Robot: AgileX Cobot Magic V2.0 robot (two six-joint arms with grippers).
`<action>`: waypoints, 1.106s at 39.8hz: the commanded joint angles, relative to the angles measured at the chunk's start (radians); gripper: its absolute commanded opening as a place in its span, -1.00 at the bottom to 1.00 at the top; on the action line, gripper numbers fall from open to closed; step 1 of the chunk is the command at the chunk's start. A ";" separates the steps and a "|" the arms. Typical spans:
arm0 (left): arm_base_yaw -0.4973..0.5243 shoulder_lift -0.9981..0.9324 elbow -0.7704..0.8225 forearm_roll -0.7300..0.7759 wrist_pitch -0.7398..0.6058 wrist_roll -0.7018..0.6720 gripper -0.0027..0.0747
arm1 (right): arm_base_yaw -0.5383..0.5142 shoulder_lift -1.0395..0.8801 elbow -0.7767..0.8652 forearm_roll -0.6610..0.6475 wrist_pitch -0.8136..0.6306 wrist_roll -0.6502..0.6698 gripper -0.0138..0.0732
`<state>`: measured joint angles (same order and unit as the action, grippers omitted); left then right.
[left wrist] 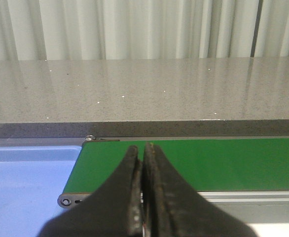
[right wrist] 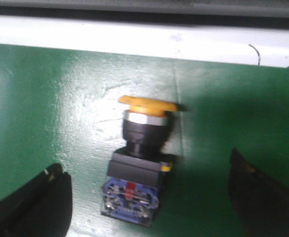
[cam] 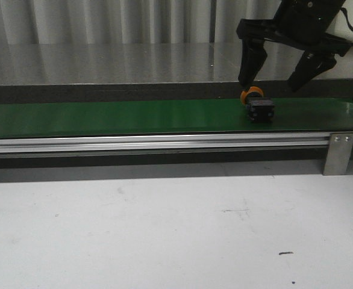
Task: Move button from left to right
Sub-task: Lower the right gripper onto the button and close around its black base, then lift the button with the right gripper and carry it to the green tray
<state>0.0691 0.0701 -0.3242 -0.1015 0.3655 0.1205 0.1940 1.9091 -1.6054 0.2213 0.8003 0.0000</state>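
Note:
The button [cam: 258, 106] lies on its side on the green belt [cam: 116, 117] toward the right end, orange-yellow cap pointing to the far side, black body toward me. In the right wrist view the button [right wrist: 139, 158] lies between the two fingers, touching neither. My right gripper [cam: 279, 75] is open and hangs just above the button, one finger [cam: 250, 63] close over the cap. My left gripper [left wrist: 143, 163] is shut and empty, over the belt's left end [left wrist: 223, 163]; it does not show in the front view.
A grey stone counter [cam: 104, 66] runs behind the belt. An aluminium rail [cam: 152, 143] with a bracket [cam: 339, 152] fronts the belt. A blue tray [left wrist: 26, 182] sits off the belt's left end. The white table [cam: 164, 235] lies in front.

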 commanded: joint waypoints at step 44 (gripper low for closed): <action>-0.003 0.011 -0.024 -0.010 -0.083 0.001 -0.99 | -0.010 -0.039 -0.108 -0.013 0.023 0.000 -0.11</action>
<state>0.0691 0.0701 -0.3242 -0.1015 0.3655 0.1205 0.1940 1.9581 -1.6728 0.2070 0.8485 0.0000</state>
